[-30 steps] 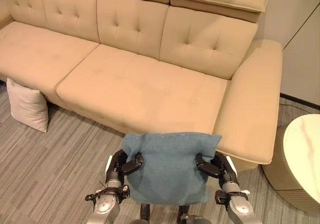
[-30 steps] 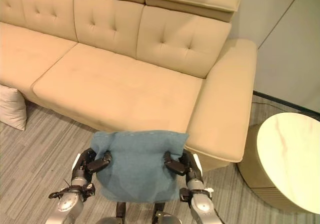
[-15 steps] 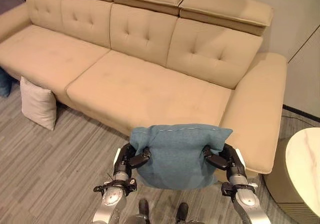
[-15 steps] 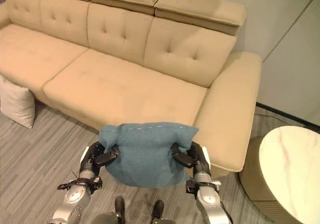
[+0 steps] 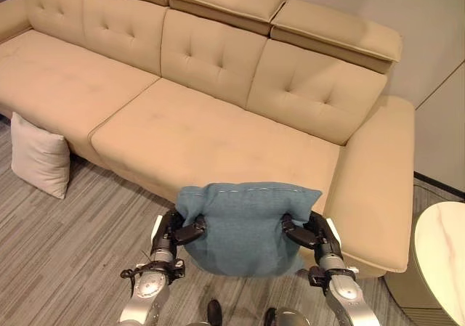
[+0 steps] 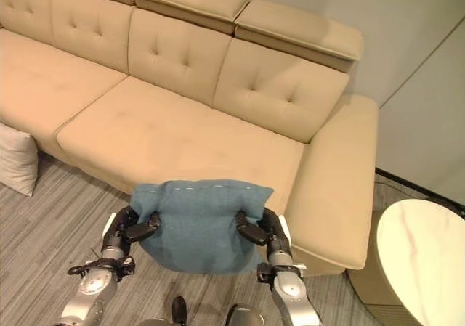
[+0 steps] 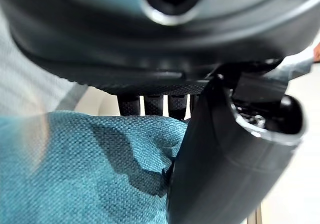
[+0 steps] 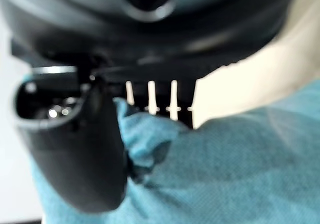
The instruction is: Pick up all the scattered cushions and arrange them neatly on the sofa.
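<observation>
Gripping a blue cushion from both sides, the two robot hands are holding it up in the air just in front of the sofa, low over the wood-look floor. The left robot hand is pinching the cushion's left edge, thumb pressing into the front of the cloth and fingers reaching behind it. The right robot hand is doing the same on the right edge, thumb on the front, fingers wrapping round the back. The cushion is hanging upright between them, its top seam level, its lower part sagging a little, and it is facing the sofa's right seat, near the right armrest. It is not touching the seat; the sofa's front edge is showing behind it. Over on the left, a cream cushion is standing on the floor, leaning against the sofa's front below the left seat, well apart from the blue one. At the far right, the rim of a round pale surface is peeking in beside the armrest.
</observation>
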### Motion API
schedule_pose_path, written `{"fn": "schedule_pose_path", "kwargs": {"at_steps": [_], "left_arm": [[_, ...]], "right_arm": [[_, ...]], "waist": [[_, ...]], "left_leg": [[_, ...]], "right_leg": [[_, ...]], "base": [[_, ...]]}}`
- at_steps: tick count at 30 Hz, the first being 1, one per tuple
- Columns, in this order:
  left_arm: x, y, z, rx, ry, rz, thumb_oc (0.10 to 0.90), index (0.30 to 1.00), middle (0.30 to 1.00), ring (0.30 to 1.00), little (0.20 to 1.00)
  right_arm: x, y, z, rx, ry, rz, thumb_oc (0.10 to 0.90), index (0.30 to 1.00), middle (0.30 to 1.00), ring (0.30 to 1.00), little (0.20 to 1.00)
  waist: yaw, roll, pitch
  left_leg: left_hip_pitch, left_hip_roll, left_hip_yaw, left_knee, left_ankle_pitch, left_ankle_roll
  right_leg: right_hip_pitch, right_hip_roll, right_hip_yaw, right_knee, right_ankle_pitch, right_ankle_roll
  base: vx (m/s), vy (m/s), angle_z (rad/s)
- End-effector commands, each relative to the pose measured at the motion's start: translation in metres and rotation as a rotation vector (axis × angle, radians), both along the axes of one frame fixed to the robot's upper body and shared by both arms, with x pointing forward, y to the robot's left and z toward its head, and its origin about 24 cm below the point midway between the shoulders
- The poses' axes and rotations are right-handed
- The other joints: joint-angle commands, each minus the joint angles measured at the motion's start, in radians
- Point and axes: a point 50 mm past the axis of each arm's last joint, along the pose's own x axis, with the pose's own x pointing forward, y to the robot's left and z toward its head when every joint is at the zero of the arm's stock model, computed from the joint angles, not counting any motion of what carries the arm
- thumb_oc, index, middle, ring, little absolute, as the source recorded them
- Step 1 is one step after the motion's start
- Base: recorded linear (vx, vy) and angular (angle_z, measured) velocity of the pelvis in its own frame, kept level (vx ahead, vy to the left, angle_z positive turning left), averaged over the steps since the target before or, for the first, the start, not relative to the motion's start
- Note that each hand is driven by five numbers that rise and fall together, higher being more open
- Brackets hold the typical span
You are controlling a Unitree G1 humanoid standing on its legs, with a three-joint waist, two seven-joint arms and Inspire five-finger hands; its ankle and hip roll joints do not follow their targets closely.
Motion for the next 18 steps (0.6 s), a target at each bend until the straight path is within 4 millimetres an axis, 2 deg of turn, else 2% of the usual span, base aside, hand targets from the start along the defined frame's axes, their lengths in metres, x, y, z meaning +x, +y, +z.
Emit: {"fn": "schedule_pose_path", "kwargs": {"at_steps": [1,3,6,7,8,11,13,15,18], "left_arm": [[0.023,-0.026,0.045,-0.049,-0.274,-0.116,0.4,0.3,0.3,0.3,0.3],[0.024,-0.027,0.045,-0.058,-0.276,-0.116,0.4,0.3,0.3,0.3,0.3],[0.024,-0.028,0.045,-0.058,-0.276,-0.118,0.4,0.3,0.3,0.3,0.3],[0.024,-0.034,0.044,-0.069,-0.277,-0.13,0.4,0.3,0.3,0.3,0.3],[0.024,-0.034,0.044,-0.069,-0.277,-0.131,0.4,0.3,0.3,0.3,0.3],[0.024,-0.039,0.044,-0.081,-0.275,-0.15,0.4,0.3,0.3,0.3,0.3],[0.024,-0.039,0.044,-0.081,-0.275,-0.15,0.4,0.3,0.3,0.3,0.3],[0.027,-0.043,0.046,-0.101,-0.28,-0.149,0.4,0.3,0.3,0.3,0.3],[0.027,-0.042,0.047,-0.11,-0.283,-0.145,0.4,0.3,0.3,0.3,0.3]], "right_arm": [[0.033,0.002,0.074,0.048,-0.397,0.002,0.4,0.3,0.3,0.3,0.3],[0.033,0.001,0.073,0.047,-0.39,0.0,0.4,0.3,0.3,0.3,0.3],[0.031,0.0,0.071,0.038,-0.385,0.001,0.4,0.3,0.3,0.3,0.3],[0.027,-0.007,0.068,0.011,-0.371,-0.014,0.4,0.3,0.3,0.3,0.3],[0.027,-0.007,0.068,0.011,-0.371,-0.014,0.4,0.3,0.3,0.3,0.3],[0.022,-0.016,0.064,0.015,-0.353,-0.047,0.4,0.3,0.3,0.3,0.3],[0.022,-0.016,0.064,0.015,-0.353,-0.047,0.4,0.3,0.3,0.3,0.3],[0.02,-0.022,0.062,0.018,-0.338,-0.062,0.4,0.3,0.3,0.3,0.3],[0.019,-0.025,0.06,0.022,-0.326,-0.077,0.4,0.3,0.3,0.3,0.3]], "waist": [[-0.028,-0.02,-0.066],[-0.031,-0.028,-0.065],[-0.033,-0.032,-0.065],[-0.043,-0.04,-0.083],[-0.043,-0.04,-0.082],[-0.057,-0.046,-0.094],[-0.058,-0.046,-0.094],[-0.06,-0.055,-0.077],[-0.051,-0.066,-0.075]], "left_leg": [[0.012,-0.014,-0.054,0.02,-0.098,-0.047],[0.024,-0.024,-0.064,0.018,-0.109,-0.053],[0.027,-0.029,-0.073,0.034,-0.121,-0.055],[0.033,-0.03,-0.077,0.069,-0.151,-0.071],[0.033,-0.03,-0.078,0.071,-0.152,-0.071],[0.018,-0.01,-0.064,0.148,-0.181,-0.101],[0.016,-0.009,-0.065,0.154,-0.184,-0.102],[-0.077,0.017,-0.051,0.343,-0.155,-0.132],[-0.14,0.02,-0.06,0.337,-0.173,-0.119]], "right_leg": [[0.081,0.083,-0.002,-0.2,0.072,-0.003],[0.079,0.089,-0.013,-0.269,0.101,0.001],[0.105,0.091,-0.016,-0.306,0.11,0.001],[0.15,0.11,0.021,-0.349,0.113,-0.013],[0.153,0.111,0.02,-0.352,0.115,-0.013],[0.198,0.117,0.013,-0.384,0.106,-0.028],[0.199,0.118,0.012,-0.385,0.107,-0.028],[0.232,0.112,0.005,-0.4,0.095,-0.049],[0.244,0.102,0.015,-0.415,0.087,-0.048]], "base": [[0.14,-0.052,0.12],[0.12,-0.065,0.09],[0.12,-0.085,0.22],[0.15,-0.099,0.26],[0.2,-0.141,0.17],[0.12,-0.095,0.06],[0.04,-0.05,0.1],[0.1,-0.093,0.2],[0.13,-0.012,0.01]]}}
